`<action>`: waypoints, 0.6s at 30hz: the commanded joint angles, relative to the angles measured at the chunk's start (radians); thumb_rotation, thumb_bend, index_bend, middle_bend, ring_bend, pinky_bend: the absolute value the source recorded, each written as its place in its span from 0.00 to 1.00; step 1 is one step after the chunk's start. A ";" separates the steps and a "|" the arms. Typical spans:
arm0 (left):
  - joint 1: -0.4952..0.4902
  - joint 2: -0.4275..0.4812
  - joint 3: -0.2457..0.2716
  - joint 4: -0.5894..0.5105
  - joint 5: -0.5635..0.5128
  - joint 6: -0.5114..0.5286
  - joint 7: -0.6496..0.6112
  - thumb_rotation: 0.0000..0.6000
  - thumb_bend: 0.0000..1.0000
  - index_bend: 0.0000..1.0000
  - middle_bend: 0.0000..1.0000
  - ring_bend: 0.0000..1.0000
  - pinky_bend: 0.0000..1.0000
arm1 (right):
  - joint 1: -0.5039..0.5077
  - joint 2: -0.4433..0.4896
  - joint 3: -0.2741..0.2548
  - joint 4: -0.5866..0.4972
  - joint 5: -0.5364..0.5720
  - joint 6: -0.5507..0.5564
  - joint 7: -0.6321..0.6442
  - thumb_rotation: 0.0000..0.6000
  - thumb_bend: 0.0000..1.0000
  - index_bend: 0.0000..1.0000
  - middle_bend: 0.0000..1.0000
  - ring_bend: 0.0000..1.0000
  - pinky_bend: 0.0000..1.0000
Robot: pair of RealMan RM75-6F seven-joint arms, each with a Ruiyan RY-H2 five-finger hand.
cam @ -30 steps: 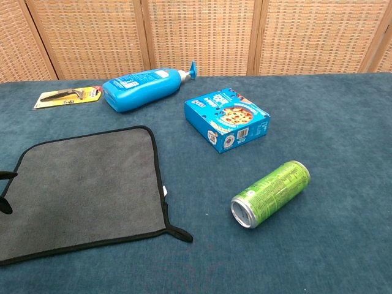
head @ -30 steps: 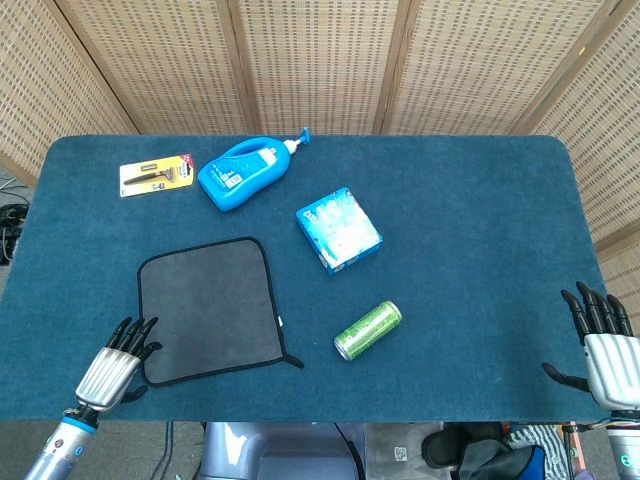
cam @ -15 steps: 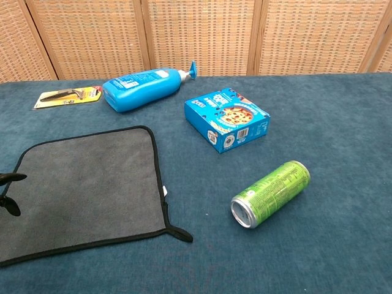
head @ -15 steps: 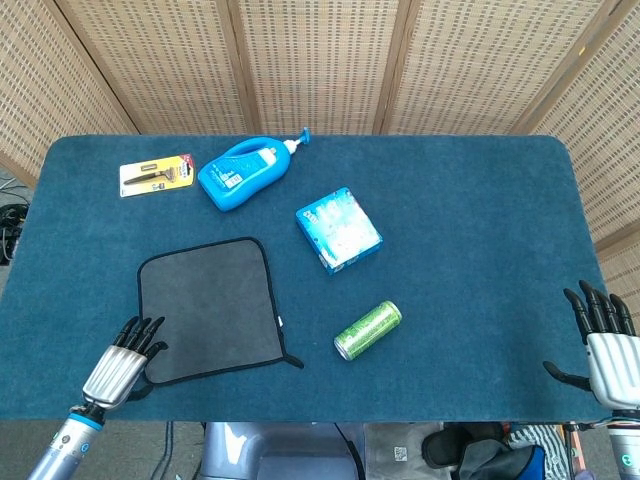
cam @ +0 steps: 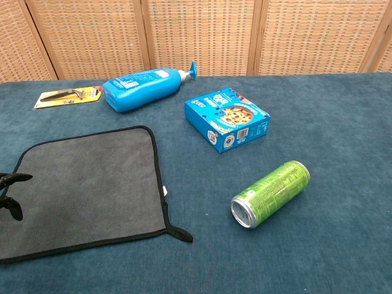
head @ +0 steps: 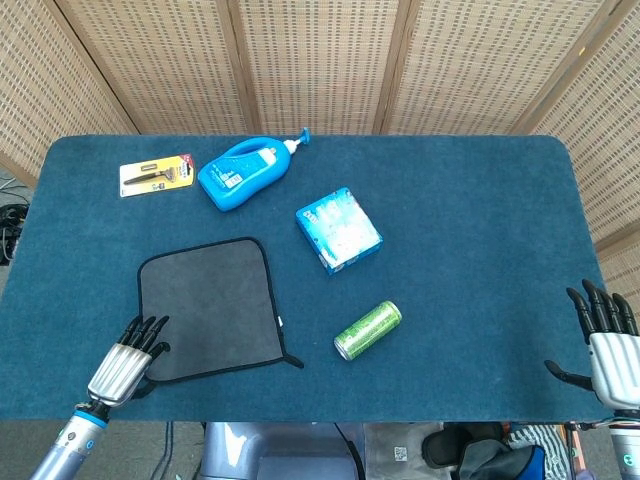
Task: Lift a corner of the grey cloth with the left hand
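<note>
The grey cloth (head: 212, 308) (cam: 86, 187) with a black hem lies flat on the blue table, left of centre. My left hand (head: 124, 366) hovers at the cloth's near-left corner, fingers apart and stretched forward over the hem, holding nothing. In the chest view only its dark fingertips (cam: 8, 190) show at the left edge, over the cloth's left side. My right hand (head: 609, 349) hovers open at the table's near-right edge, far from the cloth.
A green can (head: 368, 330) lies on its side right of the cloth. A blue box (head: 339, 229) sits at centre. A blue pump bottle (head: 243, 172) and a yellow carded tool (head: 156, 174) lie at the back left.
My left hand has shifted slightly right and forward, its fingers now reaching a little further over the cloth's near-left corner. The cloth and the right hand have stayed put.
</note>
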 commanded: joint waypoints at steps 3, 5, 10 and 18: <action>-0.002 0.000 0.001 0.001 -0.005 -0.005 0.001 1.00 0.26 0.38 0.00 0.00 0.00 | -0.001 0.000 0.000 0.000 -0.001 0.002 0.001 1.00 0.00 0.00 0.00 0.00 0.00; -0.003 -0.001 0.001 0.004 -0.008 -0.008 0.001 1.00 0.26 0.39 0.00 0.00 0.00 | -0.001 0.000 0.001 0.000 -0.001 0.003 0.001 1.00 0.00 0.00 0.00 0.00 0.00; -0.007 -0.008 0.001 0.012 -0.015 -0.016 -0.007 1.00 0.29 0.44 0.00 0.00 0.00 | -0.002 0.001 0.002 0.000 -0.001 0.005 0.002 1.00 0.00 0.00 0.00 0.00 0.00; -0.009 -0.009 -0.001 0.014 -0.015 -0.007 -0.013 1.00 0.36 0.49 0.00 0.00 0.00 | -0.003 0.001 0.002 0.001 -0.002 0.005 0.003 1.00 0.00 0.00 0.00 0.00 0.00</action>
